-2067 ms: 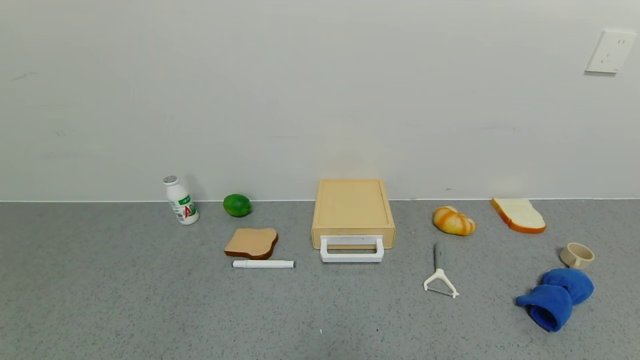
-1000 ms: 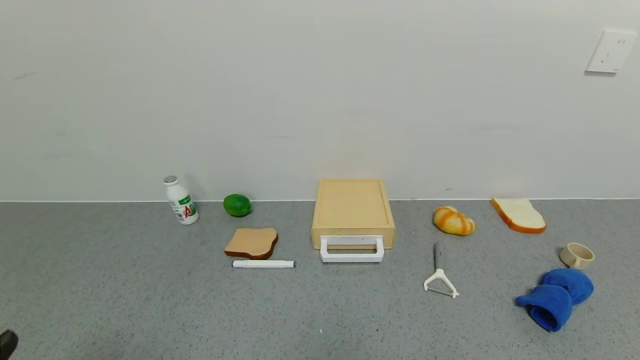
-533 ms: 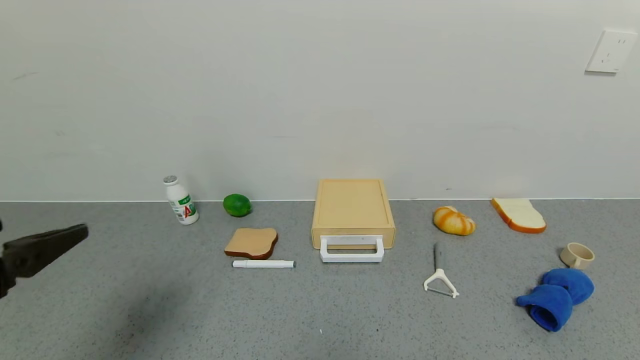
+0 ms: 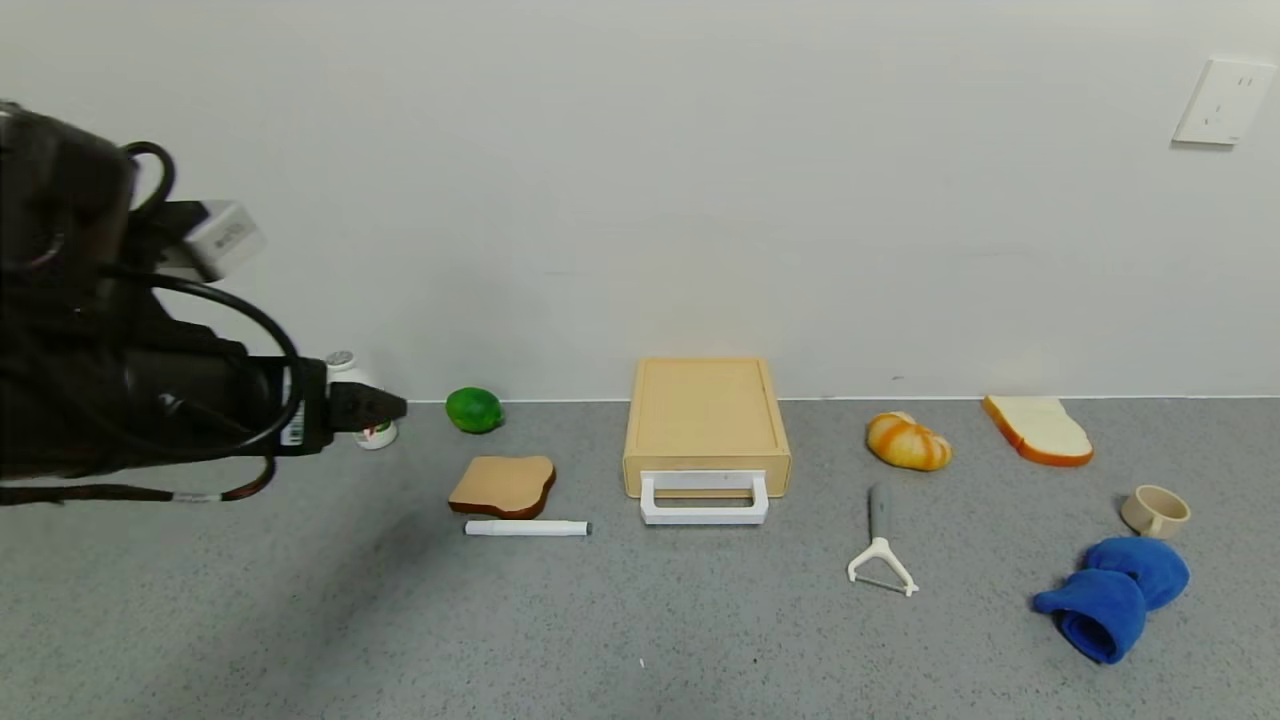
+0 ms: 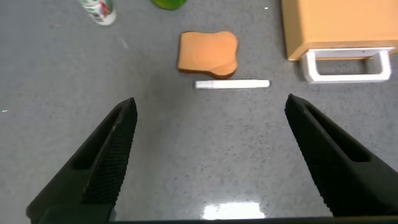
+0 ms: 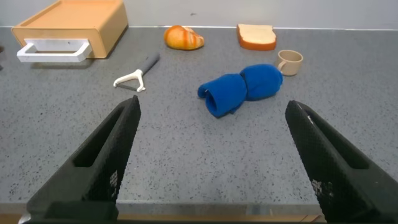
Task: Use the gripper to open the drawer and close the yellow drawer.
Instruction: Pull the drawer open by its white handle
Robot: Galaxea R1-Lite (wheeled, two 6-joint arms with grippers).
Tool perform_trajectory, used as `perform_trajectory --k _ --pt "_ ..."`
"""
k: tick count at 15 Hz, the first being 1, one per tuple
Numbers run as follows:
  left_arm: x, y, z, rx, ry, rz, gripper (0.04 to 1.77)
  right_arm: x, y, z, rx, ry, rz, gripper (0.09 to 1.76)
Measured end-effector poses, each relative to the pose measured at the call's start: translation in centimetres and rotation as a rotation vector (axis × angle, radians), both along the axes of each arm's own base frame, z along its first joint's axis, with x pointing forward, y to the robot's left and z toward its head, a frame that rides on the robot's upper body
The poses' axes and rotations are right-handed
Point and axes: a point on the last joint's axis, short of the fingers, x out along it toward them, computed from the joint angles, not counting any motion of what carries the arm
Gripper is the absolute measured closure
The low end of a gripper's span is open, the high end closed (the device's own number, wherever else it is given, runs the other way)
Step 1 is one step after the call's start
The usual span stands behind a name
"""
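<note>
The drawer (image 4: 706,430) sits shut in its case against the wall, its white handle (image 4: 704,499) facing out, well off to the right of the left gripper (image 4: 385,408) and a little nearer the table's front edge. Nothing touches it, so as I judge it the opening is not begun and the closing lies after that.

The left gripper hangs above the table with its jaws spread wide, as its wrist view shows, holding nothing. Just behind its tip stands a small bottle (image 4: 378,434), partly hidden by it, with a lime (image 4: 474,410) just to its right. Between gripper and drawer lie a toast slice (image 4: 503,486) and a white marker (image 4: 527,527).

The right gripper (image 6: 211,162) is out of the head view; its own camera shows it wide open and empty, low near the table's front edge, with a peeler (image 6: 135,74) and a blue cloth (image 6: 242,88) ahead of it.

To go on, the left gripper must cross over toast and marker to the handle.
</note>
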Motion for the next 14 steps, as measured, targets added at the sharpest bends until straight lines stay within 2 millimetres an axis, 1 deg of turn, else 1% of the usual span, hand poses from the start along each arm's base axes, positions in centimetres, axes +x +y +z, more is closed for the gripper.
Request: perform_trajectory --k 4,8,11,14 --pt "3.2 -5.2 -1.2 -0.060 0.122 -0.039 0.09 0.0 0.0 0.0 0.000 0.000 0.000 0.14" --pt "5.4 -10.2 -3.9 -0.036 0.223 -0.115 0.09 0.0 0.0 0.0 0.000 0.000 0.000 0.14" --pt "6.8 -12.9 -5.2 -0.029 0.245 -0.174 0.09 0.0 0.0 0.0 0.000 0.000 0.000 0.14" --pt "8.4 -15.2 -5.5 -0.033 0.239 -0.238 0.09 0.0 0.0 0.0 0.000 0.000 0.000 0.14"
